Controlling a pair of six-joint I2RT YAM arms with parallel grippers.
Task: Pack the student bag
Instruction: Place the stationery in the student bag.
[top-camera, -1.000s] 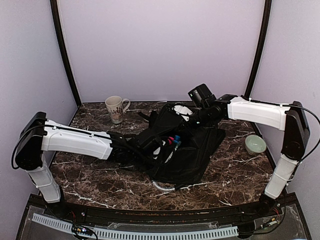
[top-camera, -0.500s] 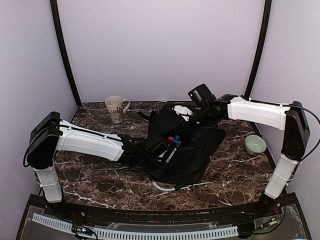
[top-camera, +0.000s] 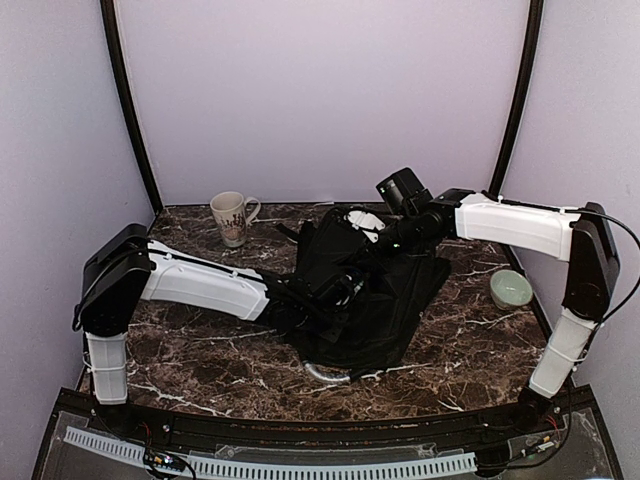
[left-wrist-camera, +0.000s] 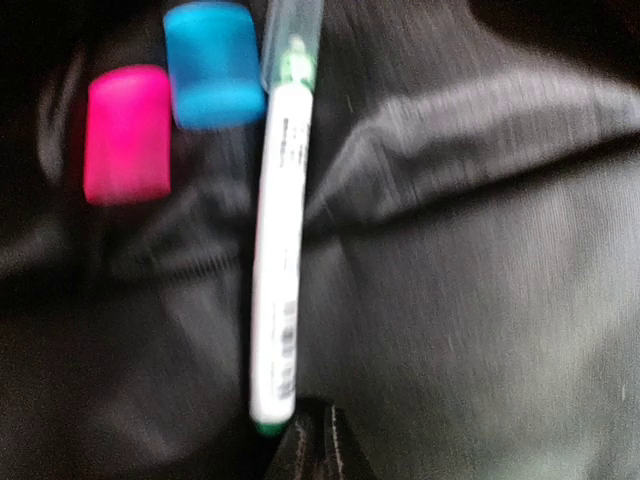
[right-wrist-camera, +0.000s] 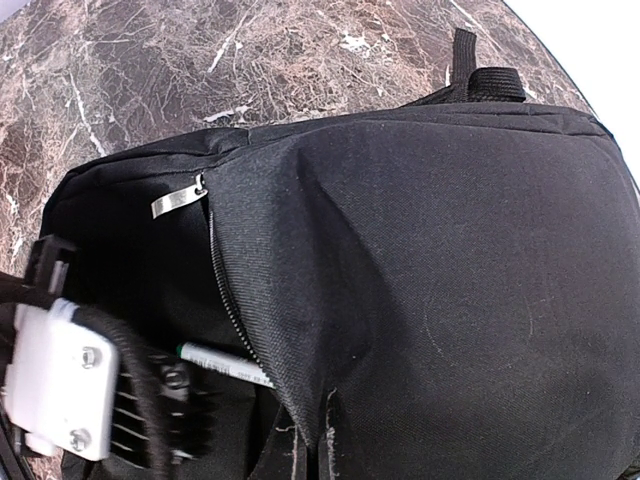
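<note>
The black student bag lies in the middle of the table with its opening held up. My right gripper is shut on the fabric edge of that opening, and the fold rises from its jaws. My left gripper is reaching into the bag. In the left wrist view its jaws are together. A white marker with a green end lies just left of them on the bag's lining. A pink cap and a blue cap lie beyond. The marker also shows in the right wrist view.
A patterned mug stands at the back left. A pale green bowl sits at the right edge. The white object above the bag is part of my right gripper. The bag's grey loop handle points to the near edge. A zipper pull hangs by the opening.
My left arm has pushed further right into the bag. The pink and blue caps seen at the opening are now hidden in the top view. The right arm has not moved.
</note>
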